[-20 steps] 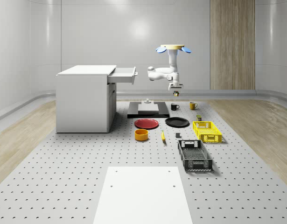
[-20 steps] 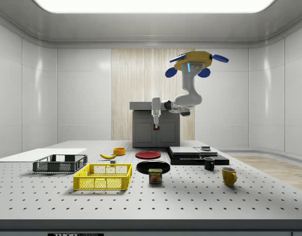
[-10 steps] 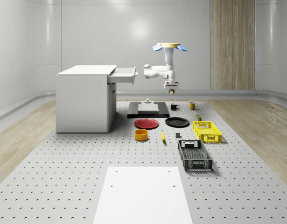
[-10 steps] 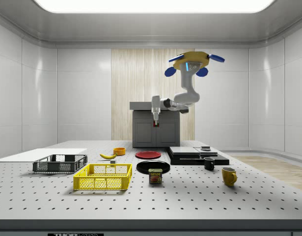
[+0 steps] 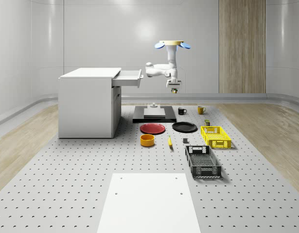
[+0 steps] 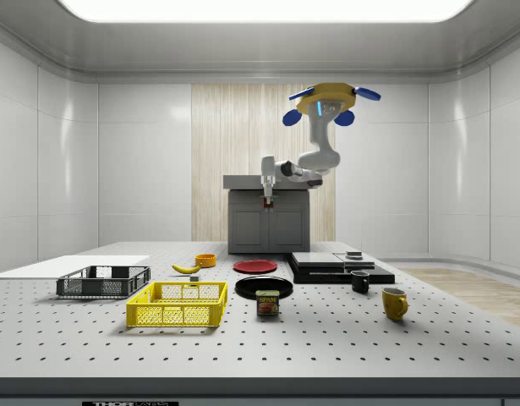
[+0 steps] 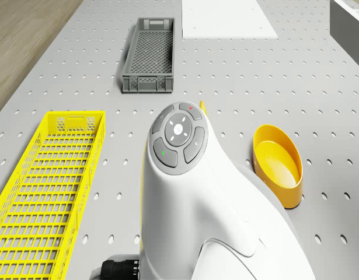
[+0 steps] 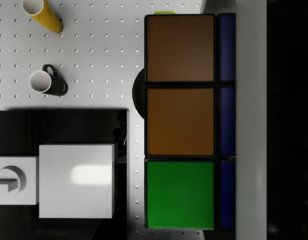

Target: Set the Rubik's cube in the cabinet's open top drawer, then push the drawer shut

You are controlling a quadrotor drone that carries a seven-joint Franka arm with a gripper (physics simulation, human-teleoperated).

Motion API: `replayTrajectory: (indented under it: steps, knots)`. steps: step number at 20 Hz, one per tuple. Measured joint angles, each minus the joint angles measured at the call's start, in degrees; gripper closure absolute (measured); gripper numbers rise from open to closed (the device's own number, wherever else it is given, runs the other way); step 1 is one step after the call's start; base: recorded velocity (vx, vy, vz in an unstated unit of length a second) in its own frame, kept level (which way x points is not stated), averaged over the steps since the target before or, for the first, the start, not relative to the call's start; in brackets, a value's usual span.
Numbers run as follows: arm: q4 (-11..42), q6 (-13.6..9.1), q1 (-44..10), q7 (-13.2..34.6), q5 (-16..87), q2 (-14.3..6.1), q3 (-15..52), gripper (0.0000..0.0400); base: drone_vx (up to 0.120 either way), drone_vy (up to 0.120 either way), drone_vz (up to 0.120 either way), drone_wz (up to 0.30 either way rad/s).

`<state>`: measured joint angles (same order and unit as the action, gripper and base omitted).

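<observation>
Currently the drone [image 5: 168, 44] hovers high over the far part of the table [image 5: 66, 194], above the black slab [image 5: 154, 116] and off the whole-scene view's right of the cabinet [image 5: 88, 102]. Arm [image 5: 159, 70] reaches out toward the cabinet and bends down at the wrist.

Gripper [image 5: 173, 90] hangs pointing down, in the air above the black slab's far right end, clear of the drawer [image 5: 128, 77]. It's clenched on the Rubik's cube [image 8: 181, 120]; wrist view has the cube pressed against one finger [image 8: 251, 120], with brown, brown and green tiles facing the camera and blue tiles along the finger side.

Top drawer stands pulled out from the cabinet toward the whole-scene view's right. Gripper is to the right of the drawer's front and a bit lower than it in that view; not over the drawer.

Below the cube in the wrist view: white block [image 8: 76, 180] on the black slab, black mug [image 8: 48, 82], yellow mug [image 8: 41, 12], edge of the black plate [image 8: 138, 95].

Drone view: yellow crate [image 7: 48, 186], grey crate [image 7: 149, 53], yellow bowl [image 7: 278, 164].
</observation>
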<state>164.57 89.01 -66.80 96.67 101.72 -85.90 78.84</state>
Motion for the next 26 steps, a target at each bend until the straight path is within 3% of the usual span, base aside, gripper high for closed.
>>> replayTrajectory:
  steps: [26]
  knots:
    - [-0.1, 1.7, -0.4, 0.3, -0.7, -1.8, 0.3, 0.0075, 0.0, -0.12, 0.12, 0.0]
